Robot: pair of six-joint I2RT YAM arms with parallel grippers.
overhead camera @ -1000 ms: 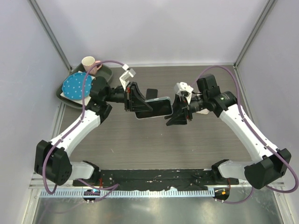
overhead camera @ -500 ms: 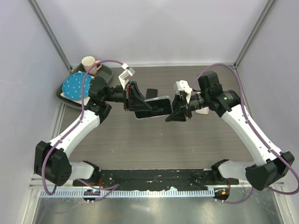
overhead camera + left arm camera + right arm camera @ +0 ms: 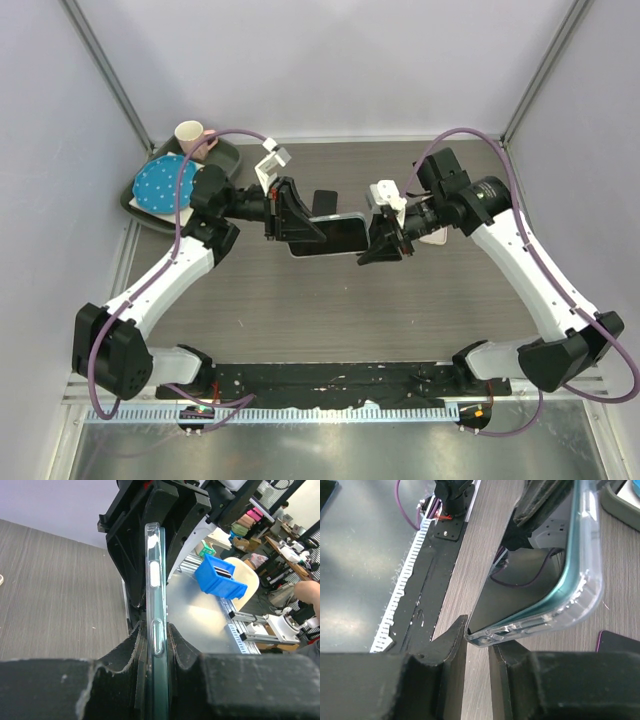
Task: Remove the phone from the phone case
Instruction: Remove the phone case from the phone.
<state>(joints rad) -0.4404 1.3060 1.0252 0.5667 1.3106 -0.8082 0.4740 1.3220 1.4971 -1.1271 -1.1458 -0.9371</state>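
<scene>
The table (image 3: 330, 310) is a dark grey board with a fine wood grain, walled in by pale panels on three sides. In its far left corner sits a dark green tray (image 3: 228, 155), which holds a blue plate (image 3: 165, 185) with white dots and a cream cup (image 3: 190, 134). Near the middle of the far half a small black flat rectangle (image 3: 323, 198) lies on the board. To the right a pale flat item (image 3: 436, 237) rests there, largely hidden. Along the near edge runs a black mounting strip (image 3: 330, 378).
</scene>
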